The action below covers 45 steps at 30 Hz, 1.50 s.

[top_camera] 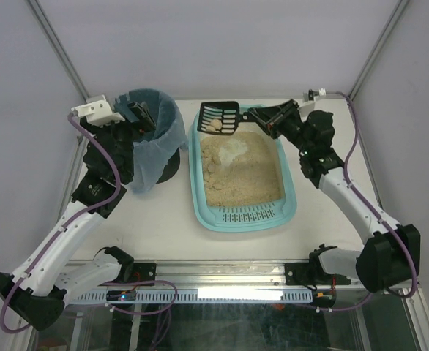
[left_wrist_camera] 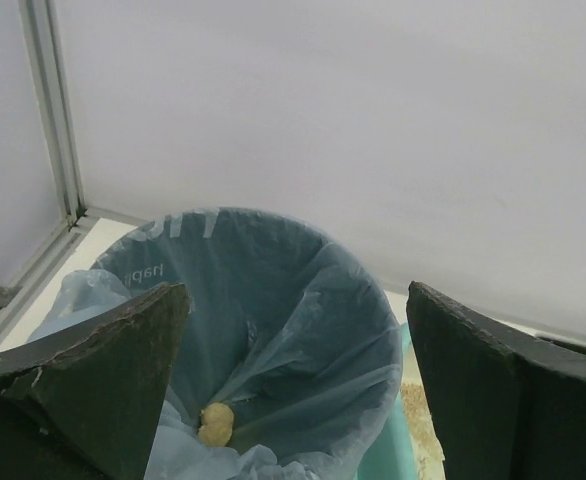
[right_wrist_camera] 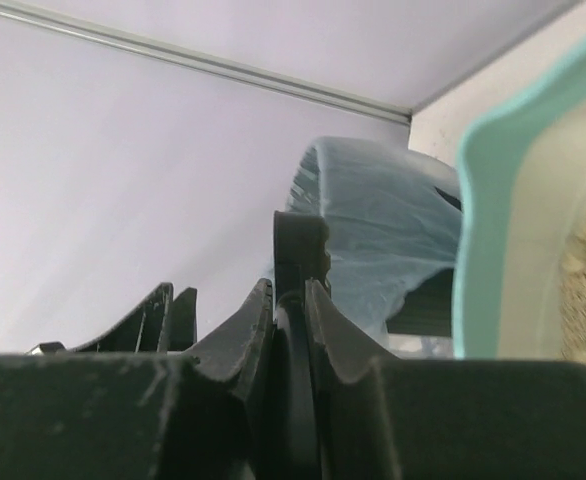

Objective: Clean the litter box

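Observation:
The light teal litter box (top_camera: 291, 183) lies mid-table, with beige litter (top_camera: 240, 172) in it and its slotted grate (top_camera: 247, 215) at the near end. My right gripper (top_camera: 266, 117) is shut on the handle of a black slotted scoop (top_camera: 219, 117). It holds the scoop above the box's far left corner with beige clumps (top_camera: 213, 126) in it. In the right wrist view the jaws (right_wrist_camera: 291, 290) pinch the handle (right_wrist_camera: 298, 240), with the box rim (right_wrist_camera: 493, 200) at right. My left gripper (top_camera: 140, 115) is open and empty at the bin's far left rim.
A round dark bin with a bluish bag liner (top_camera: 156, 139) stands left of the litter box. In the left wrist view the liner (left_wrist_camera: 273, 300) shows between my fingers (left_wrist_camera: 103, 370), with a beige clump (left_wrist_camera: 216, 422) at its bottom. Cage posts frame the back corners.

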Tool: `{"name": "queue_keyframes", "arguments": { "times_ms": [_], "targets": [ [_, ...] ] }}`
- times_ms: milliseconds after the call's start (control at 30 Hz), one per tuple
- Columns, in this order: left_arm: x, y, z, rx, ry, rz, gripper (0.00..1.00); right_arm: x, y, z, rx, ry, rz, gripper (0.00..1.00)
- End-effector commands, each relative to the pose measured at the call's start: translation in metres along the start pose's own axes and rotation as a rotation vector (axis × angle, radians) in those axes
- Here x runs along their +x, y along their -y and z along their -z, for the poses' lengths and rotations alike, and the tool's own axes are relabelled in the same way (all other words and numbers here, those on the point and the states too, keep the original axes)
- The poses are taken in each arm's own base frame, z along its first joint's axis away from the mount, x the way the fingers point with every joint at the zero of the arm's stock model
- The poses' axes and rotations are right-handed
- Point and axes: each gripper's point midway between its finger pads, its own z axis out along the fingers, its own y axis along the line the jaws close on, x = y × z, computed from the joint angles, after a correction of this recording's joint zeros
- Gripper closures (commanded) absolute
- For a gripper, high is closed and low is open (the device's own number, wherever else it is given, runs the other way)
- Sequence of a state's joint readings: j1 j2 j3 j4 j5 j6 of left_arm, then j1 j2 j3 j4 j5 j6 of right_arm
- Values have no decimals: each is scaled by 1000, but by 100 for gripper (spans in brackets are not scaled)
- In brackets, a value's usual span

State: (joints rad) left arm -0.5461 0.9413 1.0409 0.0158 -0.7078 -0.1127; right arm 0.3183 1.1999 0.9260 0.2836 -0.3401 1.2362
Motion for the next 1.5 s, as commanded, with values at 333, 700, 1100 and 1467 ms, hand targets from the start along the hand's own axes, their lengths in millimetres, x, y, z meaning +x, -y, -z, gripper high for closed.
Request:
{"name": "queue_keyframes", "arguments": {
  "times_ms": [333,700,1100,1467],
  "targets": [
    [-26,-43,-6,-127,94,102,5,22,-108,-126,-160,-41,355,100],
    [-26,-54,-7,-169,105,107,5,93,-122,-200,-322,-224,868,100],
    [-26,-55,-7,-167,109,110,4,120,-142,-189,-412,-148,1291,100],
    [-26,-56,-7,-165,109,107,4,115,-160,-174,-432,-69,1406,100]
  ]
}}
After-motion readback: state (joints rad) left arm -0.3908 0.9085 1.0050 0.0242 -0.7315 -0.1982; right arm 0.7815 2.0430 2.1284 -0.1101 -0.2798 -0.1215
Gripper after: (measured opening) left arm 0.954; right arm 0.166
